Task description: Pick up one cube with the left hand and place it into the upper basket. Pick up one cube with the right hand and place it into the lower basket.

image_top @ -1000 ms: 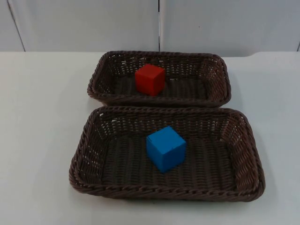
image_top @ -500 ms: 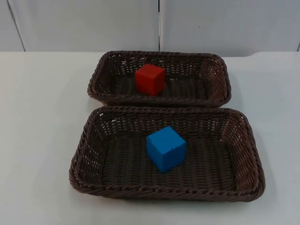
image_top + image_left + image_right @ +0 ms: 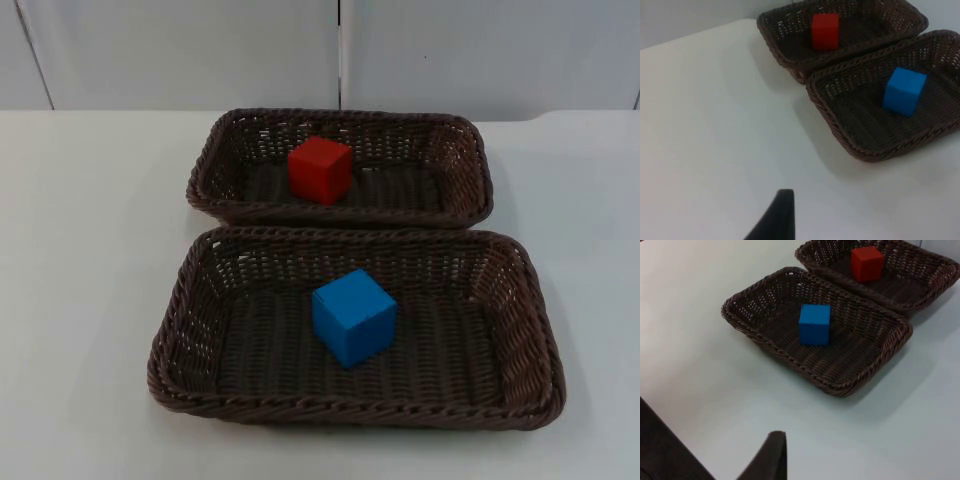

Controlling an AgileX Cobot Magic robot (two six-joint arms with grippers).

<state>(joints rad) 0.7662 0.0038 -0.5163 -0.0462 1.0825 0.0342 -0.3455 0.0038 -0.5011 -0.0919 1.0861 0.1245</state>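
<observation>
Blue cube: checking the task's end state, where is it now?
In the top view the blue cube sits inside the lower basket, near its middle, in front of the upper basket holding the red cube.

Count: 2 dark brown woven wicker baskets, upper basket [image 3: 460, 135] at 12 o'clock, lower basket [image 3: 520, 330] at 6. 2 cubes: 1 red cube [image 3: 320, 170] in the upper, 1 blue cube [image 3: 353, 317] in the lower.
</observation>
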